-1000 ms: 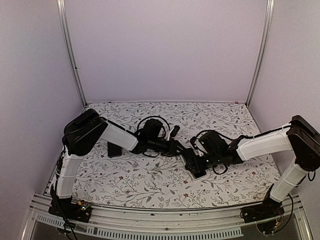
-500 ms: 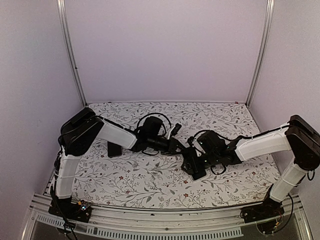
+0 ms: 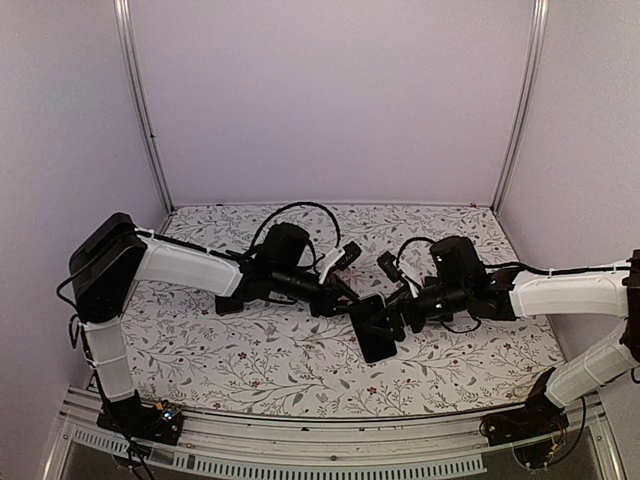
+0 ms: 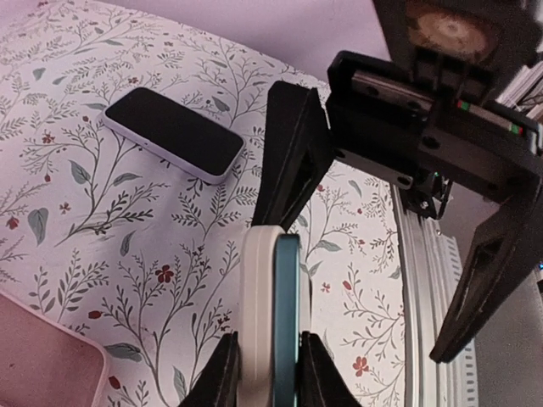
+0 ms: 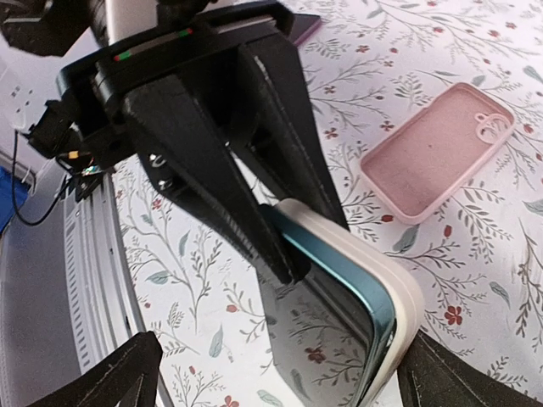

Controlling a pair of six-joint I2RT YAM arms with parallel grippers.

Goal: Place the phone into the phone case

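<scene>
The phone (image 5: pixel 339 314), teal-edged with a dark screen, sits in a cream phone case (image 5: pixel 400 284) and is held off the table. My left gripper (image 4: pixel 270 356) is shut on it, pinching front and back; it shows edge-on in the left wrist view (image 4: pixel 287 280). My right gripper (image 5: pixel 282 339) is open wide, its fingers (image 5: pixel 119 373) either side of the phone's right edge and not touching it. In the top view the phone (image 3: pixel 370 330) hangs between the left gripper (image 3: pixel 338 290) and the right gripper (image 3: pixel 385 322) at mid-table.
An empty pink case (image 5: pixel 441 148) lies open side up on the floral cloth beyond the phone. A second dark phone (image 4: pixel 174 134) with a pale rim lies flat further left, also in the top view (image 3: pixel 229 300). The table's metal front rail (image 4: pixel 416 288) is close.
The phone was low at the table under the right gripper; now both arms have risen and it is held up, tilted and a little further left. The left arm's shoulder has swung left.
</scene>
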